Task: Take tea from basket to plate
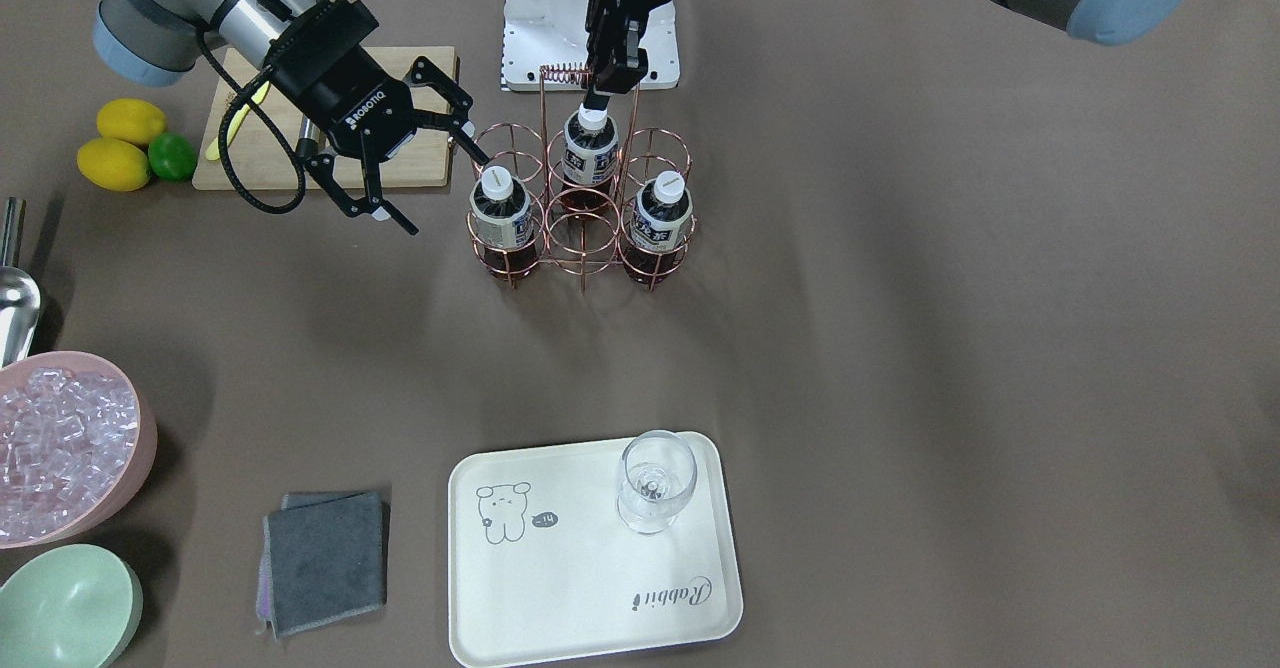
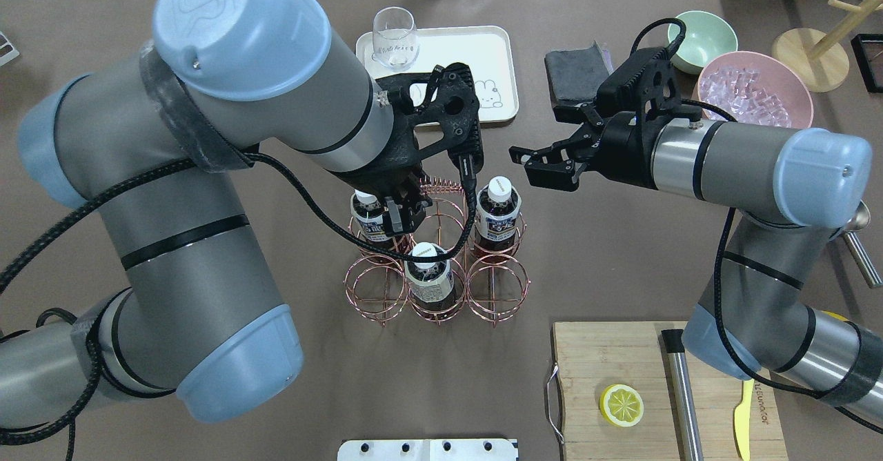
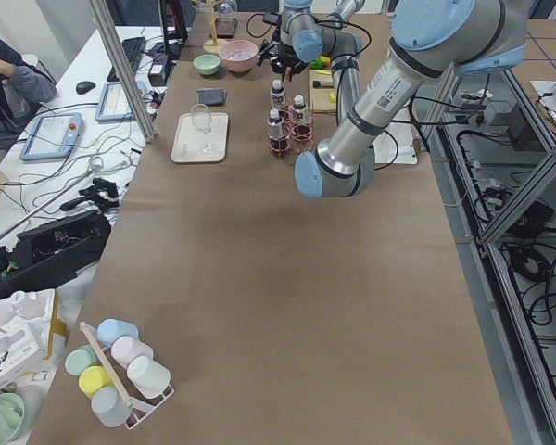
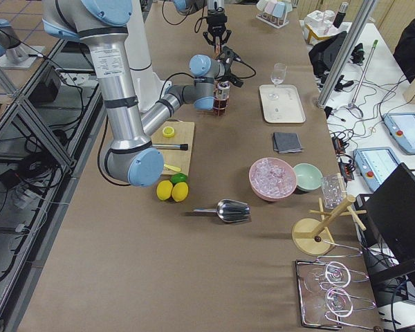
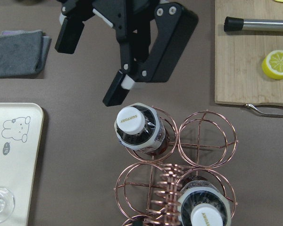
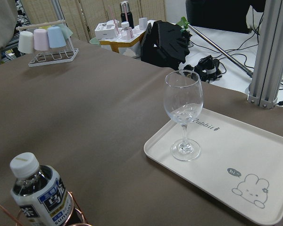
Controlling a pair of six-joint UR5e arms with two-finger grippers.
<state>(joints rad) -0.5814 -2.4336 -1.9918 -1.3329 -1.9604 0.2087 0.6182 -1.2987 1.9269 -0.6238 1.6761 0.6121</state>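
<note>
Overhead exterior: the left gripper (image 2: 403,218) hangs over the copper basket (image 2: 372,294), fingers near together by a cap, pinching or not I cannot tell, and the right gripper (image 2: 528,165) hovers spread at its two o'clock. The tea (image 2: 428,271) sits in its ring at the basket's six o'clock, so a lift by the cap could slip or drag the light basket up. At twelve o'clock the plate (image 2: 476,54) carries a wine glass (image 2: 395,36) that a swinging bottle might topple.

a robotics lab — two grey-and-blue robot arms (image 2: 193,240) at a paper-covered table (image 3: 259,306), aluminium frame posts (image 3: 120,65) around it, teach pendants (image 3: 51,135) on a white side bench (image 4: 387,76), loose cables (image 3: 528,269) along the floor, an operator (image 3: 9,74) seated nearby.
</note>
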